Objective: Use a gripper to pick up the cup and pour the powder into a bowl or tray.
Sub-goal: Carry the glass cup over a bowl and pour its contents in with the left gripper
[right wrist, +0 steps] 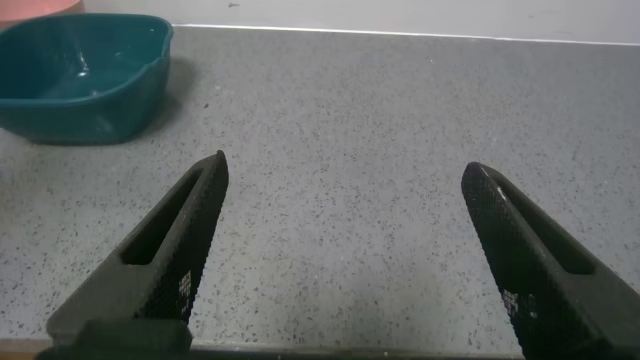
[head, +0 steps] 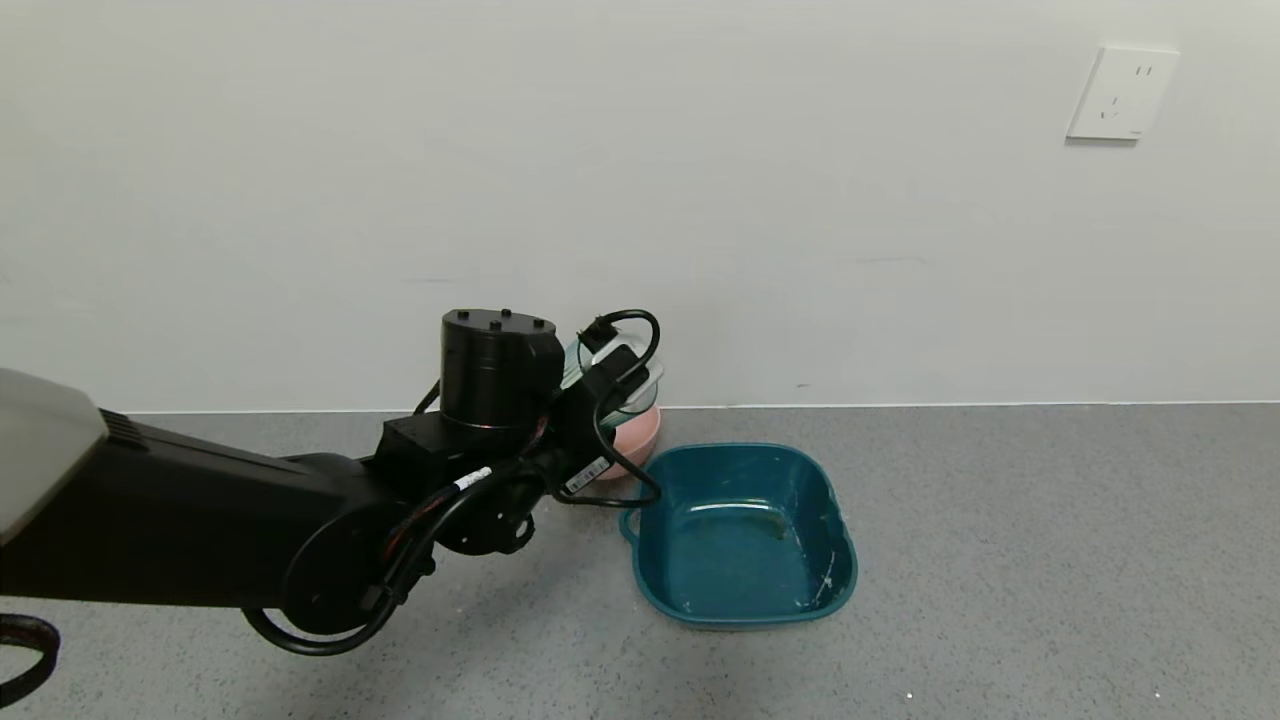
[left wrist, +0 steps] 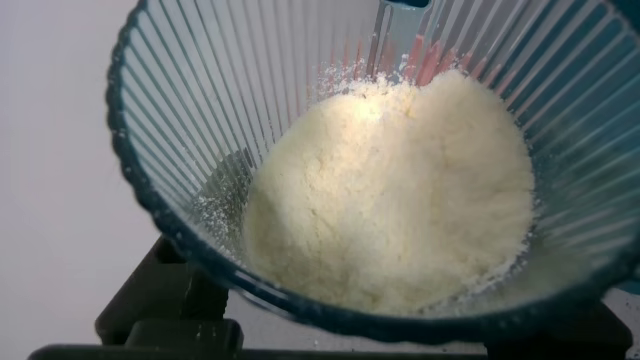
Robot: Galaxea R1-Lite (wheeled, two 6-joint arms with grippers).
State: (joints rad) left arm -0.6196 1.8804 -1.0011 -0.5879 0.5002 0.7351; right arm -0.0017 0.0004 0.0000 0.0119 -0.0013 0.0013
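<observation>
Nearest the robot, the left arm reaches in from the left across the grey speckled table top, and its black wrist and cables block most of what lies behind them. The left gripper is clamped on the cup, which it holds raised above the table top at the far left corner of the basin. In the left wrist view the ribbed cup is tilted and holds a heap of cream powder banked against its lower side, with a light dusting clinging to the ribs. The teal basin sits on the table top just right of the gripper, its small loop handle facing the arm and a few pale specks on its inner wall. Behind the gripper, a pink bowl peeks out, mostly hidden, close to the basin's far left corner. Beyond stands a white wall with 1 socket at upper right. The right gripper hovers low over bare table top with its 2 fingers spread wide, well apart from the basin.
</observation>
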